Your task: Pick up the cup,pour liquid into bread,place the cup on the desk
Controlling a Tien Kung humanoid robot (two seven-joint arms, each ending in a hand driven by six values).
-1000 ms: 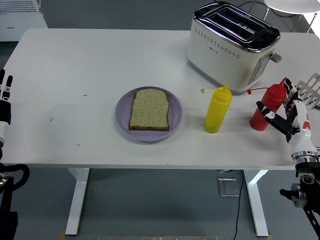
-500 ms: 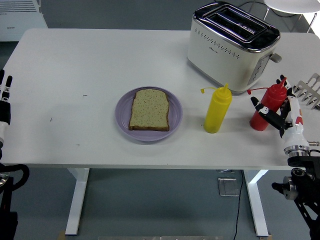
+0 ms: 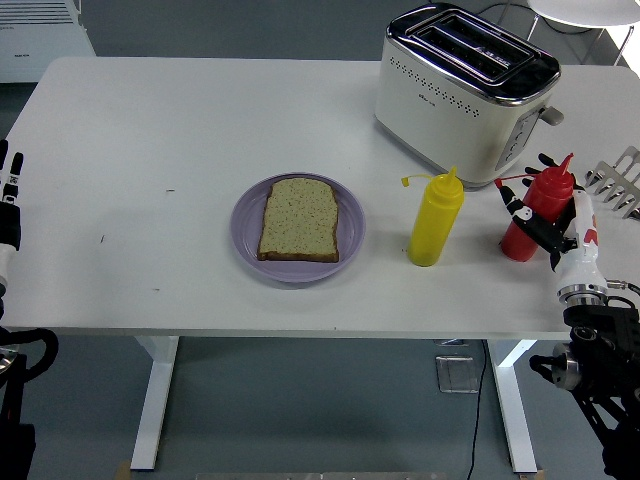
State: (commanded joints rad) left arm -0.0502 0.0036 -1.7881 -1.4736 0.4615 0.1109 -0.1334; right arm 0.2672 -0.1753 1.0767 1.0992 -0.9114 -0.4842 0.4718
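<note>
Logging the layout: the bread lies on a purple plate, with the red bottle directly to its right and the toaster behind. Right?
Not quite. The head view shows the yellow bottle directly right of the plate with the bread; the red bottle stands further right. The toaster is behind.

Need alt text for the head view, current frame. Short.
The robot's right hand reaches around a red squeeze bottle at the right of a white table, fingers open beside it, not clearly gripping. A yellow squeeze bottle stands left of it, then a bread slice on a purple plate; a toaster sits behind. The left hand rests at the left edge.
</note>
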